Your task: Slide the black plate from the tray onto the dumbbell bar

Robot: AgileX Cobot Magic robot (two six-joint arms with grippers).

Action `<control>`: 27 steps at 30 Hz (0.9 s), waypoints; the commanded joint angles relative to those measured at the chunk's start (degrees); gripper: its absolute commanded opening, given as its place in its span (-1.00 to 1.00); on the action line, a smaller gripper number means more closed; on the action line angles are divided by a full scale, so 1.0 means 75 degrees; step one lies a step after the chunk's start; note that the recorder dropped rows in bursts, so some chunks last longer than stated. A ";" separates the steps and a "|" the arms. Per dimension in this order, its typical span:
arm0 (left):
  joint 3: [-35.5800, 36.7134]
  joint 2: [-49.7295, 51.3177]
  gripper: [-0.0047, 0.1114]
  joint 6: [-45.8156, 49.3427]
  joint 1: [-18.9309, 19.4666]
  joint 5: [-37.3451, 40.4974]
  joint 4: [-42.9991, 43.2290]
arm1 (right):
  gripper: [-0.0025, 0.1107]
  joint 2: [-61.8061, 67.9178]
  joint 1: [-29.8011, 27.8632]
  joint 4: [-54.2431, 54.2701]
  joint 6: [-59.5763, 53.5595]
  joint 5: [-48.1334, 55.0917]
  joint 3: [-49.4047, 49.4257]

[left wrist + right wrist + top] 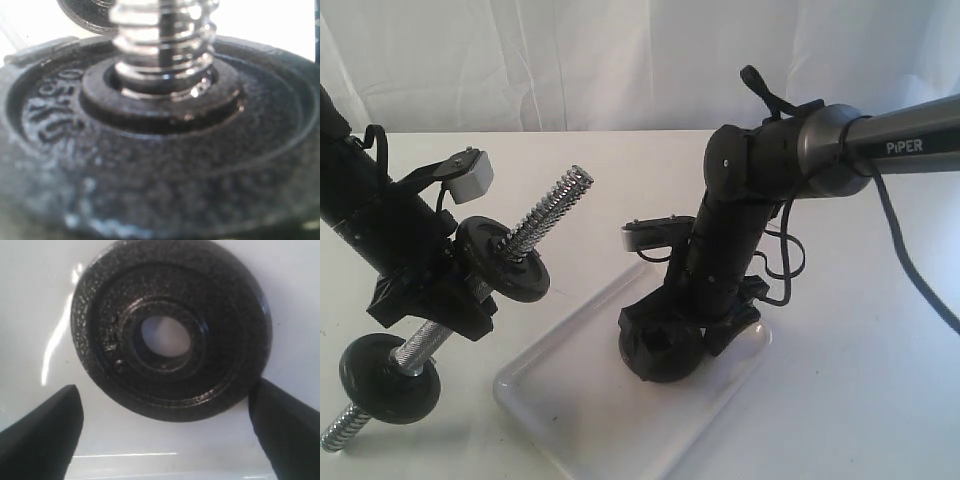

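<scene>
The black plate (170,330) lies flat in the white tray (30,300), centre hole up. My right gripper (167,432) is open just above the tray, one fingertip on each side of the plate's near edge. In the exterior view that gripper (670,340) is down in the tray (550,400) over the plate (660,372). My left gripper (455,305) is shut on the dumbbell bar (545,215), holding it tilted above the table. The left wrist view shows only the threaded bar (162,45), a disc and part of another; the fingers are hidden.
Two other black discs are threaded on the bar: an upper disc (505,258) just above the left gripper, filling the left wrist view (160,185), and a lower disc (390,378) near the table. White cloth hangs behind the white table (880,400).
</scene>
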 commanded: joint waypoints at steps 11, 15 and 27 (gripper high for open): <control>-0.0184 -0.0420 -0.92 -0.0035 -0.0016 0.0710 -0.1751 | 0.52 -0.0363 -0.0008 -0.1455 -0.1219 0.0173 -0.0394; -0.0184 -0.0420 -0.92 -0.0035 -0.0016 0.0690 -0.1751 | 0.52 -0.0884 -0.0008 -0.1409 -0.1146 -0.0057 -0.0508; -0.0184 -0.0420 -0.92 -0.0035 -0.0016 0.0638 -0.1748 | 0.54 -0.1270 -0.0008 -0.0453 -0.1933 0.0476 -0.0494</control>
